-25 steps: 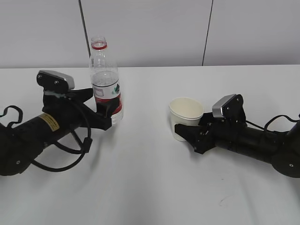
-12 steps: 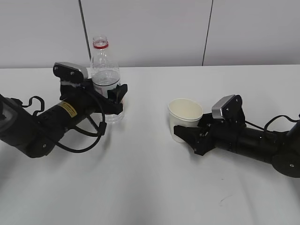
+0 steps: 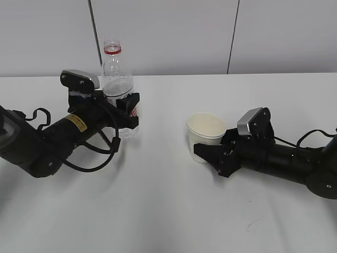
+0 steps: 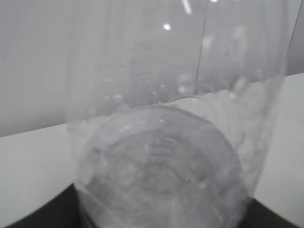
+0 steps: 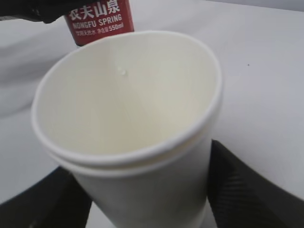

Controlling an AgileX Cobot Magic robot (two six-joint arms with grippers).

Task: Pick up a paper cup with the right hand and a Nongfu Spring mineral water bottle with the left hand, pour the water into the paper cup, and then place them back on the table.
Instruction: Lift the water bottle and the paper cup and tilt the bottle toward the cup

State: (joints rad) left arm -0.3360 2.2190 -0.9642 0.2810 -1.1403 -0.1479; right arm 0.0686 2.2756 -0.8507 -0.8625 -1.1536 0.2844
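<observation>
Since the earlier frames the left arm has swung in and forward, bringing the left end effector [image 3: 126, 108] from the front of the Nongfu Spring mineral water bottle [image 3: 118, 79] to a position straddling its labelled middle; over the last half second the jaws have drawn in toward the label, though the exterior view does not show whether they press the plastic, so I cannot tell if the grip is made; the left wrist view is filled by the bottle's clear upper body [image 4: 161, 171], dark jaw edges just visible at the bottom corners, which fits a bottle sitting deep between them. The bottle stands upright on the white tabletop [image 3: 158, 211], left of centre near the back wall, uncapped with its red neck ring showing, and not lifted.

On the other side the right end effector [image 3: 208, 153] has crept slightly leftward, and the paper cup [image 3: 206, 136] has shifted with it; the cup stands upright right of centre, well apart from the bottle; in the right wrist view the dark jaws flank the cup's wall [image 5: 142, 190] on both sides, set wide but closed on it; the cup looks empty and dry inside.

My reading is that both arms are at the grasp stage; the left closing has begun, the right has closed on the cup and is moving it; lifting and pouring remain ahead; a soft bottle squeezed hard could deform, and a thin cup could crush.
</observation>
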